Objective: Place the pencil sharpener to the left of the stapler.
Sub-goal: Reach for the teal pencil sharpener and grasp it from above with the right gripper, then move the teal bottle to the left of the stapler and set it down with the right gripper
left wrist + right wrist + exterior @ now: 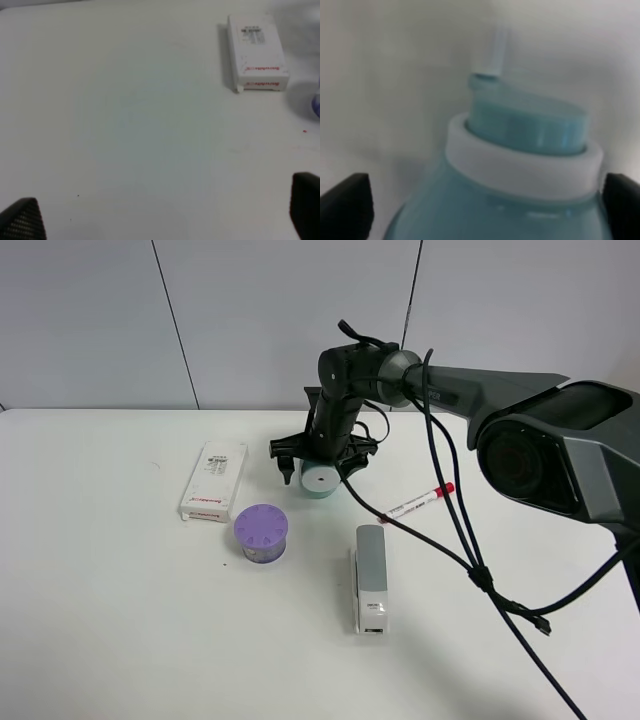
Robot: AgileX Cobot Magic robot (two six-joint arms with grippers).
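Here, the grasping step, not yet completed. The right gripper [317,470] stands over the pencil sharpener [320,481] with its jaws wide. One fingertip is on each side of the teal body, and the right wrist view shows a gap on the left side, so nothing is clamped. The sharpener appears to lie on its side on the table [120,620], at about 11 o'clock of the stapler [371,578] and well apart from it. The left gripper [165,215] hangs wide and empty over bare table near the white box [254,52]. The next move probably calls for closing squarely on the rounded body, which may roll, then carrying it to 9 o'clock of the stapler. The purple tub [262,531], at 10 o'clock, narrows that spot.
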